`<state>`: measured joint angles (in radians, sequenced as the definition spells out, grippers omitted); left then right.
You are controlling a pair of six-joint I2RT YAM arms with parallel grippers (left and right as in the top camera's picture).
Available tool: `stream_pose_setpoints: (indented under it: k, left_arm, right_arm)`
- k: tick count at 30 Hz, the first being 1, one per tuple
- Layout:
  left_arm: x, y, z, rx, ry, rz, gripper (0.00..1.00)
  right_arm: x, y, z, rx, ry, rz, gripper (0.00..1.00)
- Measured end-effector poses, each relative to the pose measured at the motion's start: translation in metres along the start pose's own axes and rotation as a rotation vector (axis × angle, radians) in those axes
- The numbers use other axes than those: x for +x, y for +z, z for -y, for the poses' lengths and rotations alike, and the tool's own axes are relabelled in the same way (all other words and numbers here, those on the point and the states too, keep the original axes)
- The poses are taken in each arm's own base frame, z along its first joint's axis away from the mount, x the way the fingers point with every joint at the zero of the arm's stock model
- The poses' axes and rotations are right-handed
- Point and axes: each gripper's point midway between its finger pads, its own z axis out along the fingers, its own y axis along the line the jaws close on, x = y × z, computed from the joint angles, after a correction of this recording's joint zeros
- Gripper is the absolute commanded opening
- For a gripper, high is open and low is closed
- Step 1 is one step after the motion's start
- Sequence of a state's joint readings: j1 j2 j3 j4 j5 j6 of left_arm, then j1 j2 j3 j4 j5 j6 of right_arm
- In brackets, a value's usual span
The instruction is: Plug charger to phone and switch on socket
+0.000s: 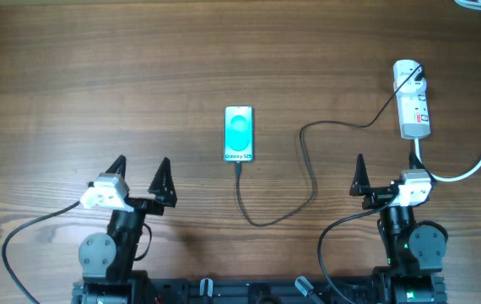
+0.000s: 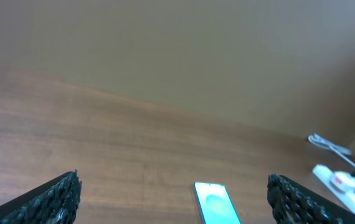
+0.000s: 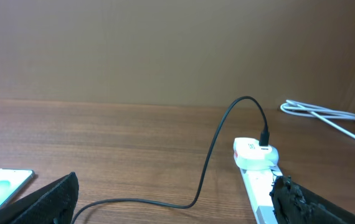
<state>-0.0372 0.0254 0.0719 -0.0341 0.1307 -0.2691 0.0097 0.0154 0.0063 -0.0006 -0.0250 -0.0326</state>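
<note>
Left claw [image 1: 142,160]: released and empty, near-left of the phone [image 1: 239,133], well apart.
Right claw [image 3: 174,182]: released and empty, near-right of the phone.
Charger [image 1: 311,184]: we see its tip meeting the phone's near short edge; the cable loops right of the phone.
Socket [image 1: 411,101]: far-right of the phone, with the charger's black plug in its far end.
Surface [image 1: 97,76]: brown wood.

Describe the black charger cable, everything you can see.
The charger is a thin black cable, rubbery-looking and slack, lying on the wooden table. One end meets the near short edge of the phone; whether its tip is seated cannot be told. It loops toward the arms, swings back and runs right to the socket, where it arches up and its black plug sits in a white adapter on the strip's far end. Nothing else touches it.
</note>
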Motion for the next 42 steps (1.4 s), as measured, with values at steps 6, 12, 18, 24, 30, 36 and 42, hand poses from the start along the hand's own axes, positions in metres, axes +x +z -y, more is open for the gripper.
stream_pose_setpoints:
  k: [6, 12, 18, 24, 30, 36, 42]
  left_arm:
    - [-0.009, -0.001, -0.003, -0.022, 0.003, 0.039, 1.0]
    - [-0.006, 0.002, -0.006, -0.021, 0.004, 0.076, 1.0]
    - [-0.001, 0.002, -0.021, -0.096, -0.044, 0.071, 1.0]
    - [0.026, 0.0, -0.037, -0.176, -0.071, -0.025, 1.0]
    - [0.028, 0.001, -0.032, -0.14, 0.017, -0.045, 1.0]
    - [0.029, 0.001, -0.029, -0.123, 0.104, -0.056, 1.0]
    - [0.029, 0.001, -0.029, -0.121, 0.158, -0.059, 1.0]
  right_arm:
    - [0.0, 0.0, 0.0, 0.0, 0.0, 0.0, 1.0]
    - [0.0, 0.0, 0.0, 0.0, 0.0, 0.0, 1.0]
    - [0.0, 0.0, 0.0, 0.0, 0.0, 0.0, 1.0]
    - [0.0, 0.0, 0.0, 0.0, 0.0, 0.0, 1.0]
    - [0.0, 0.0, 0.0, 0.0, 0.0, 0.0, 1.0]
    - [0.0, 0.0, 0.0, 0.0, 0.0, 0.0, 1.0]
    - [0.0, 0.0, 0.0, 0.0, 0.0, 0.0, 1.0]
